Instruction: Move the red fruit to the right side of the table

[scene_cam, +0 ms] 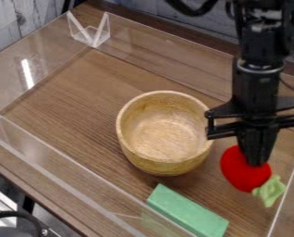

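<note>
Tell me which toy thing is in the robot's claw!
The red toy strawberry with the leafy green cap; the flat green rectangular block lies outside the gripper.

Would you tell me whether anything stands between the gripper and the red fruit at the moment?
Nothing visible does: the gripper is closed on the red fruit, with the leafy cap pointing away to one side.

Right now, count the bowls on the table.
1 bowl: on the table, beside the green block and left of the strawberry in view. Others could hide behind the arm.
</note>
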